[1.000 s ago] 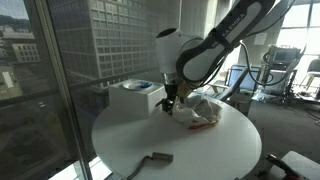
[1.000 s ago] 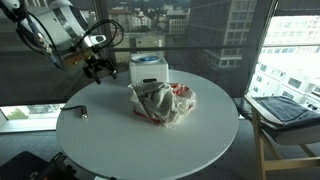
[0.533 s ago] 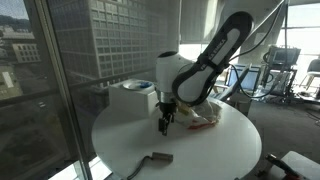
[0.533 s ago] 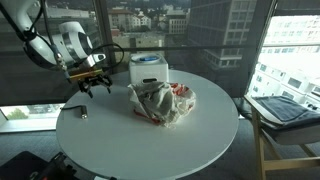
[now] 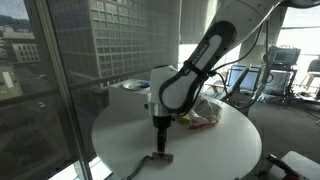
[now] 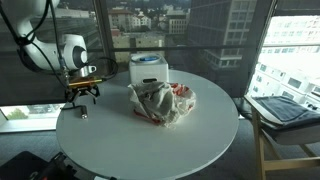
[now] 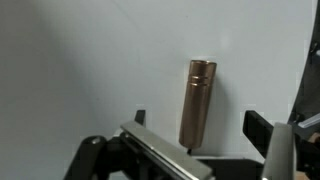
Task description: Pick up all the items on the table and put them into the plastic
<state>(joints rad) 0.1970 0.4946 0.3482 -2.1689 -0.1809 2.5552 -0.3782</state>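
— Can any writing be read?
— None. In an exterior view, the white box (image 6: 146, 70) just behind the plastic bag (image 6: 163, 103) has a bluish patch on its top, too small to make out.
— And the wrist view?
— Nothing legible there.

The plastic bag (image 6: 162, 103) is sitting near the middle of the table (image 6: 150, 145). In an exterior view, the box (image 6: 147, 70) is standing just behind the bag. The small cylinder (image 6: 83, 112) is lying well apart from the bag, near the table's edge, with the gripper (image 6: 82, 96) hanging directly above it.
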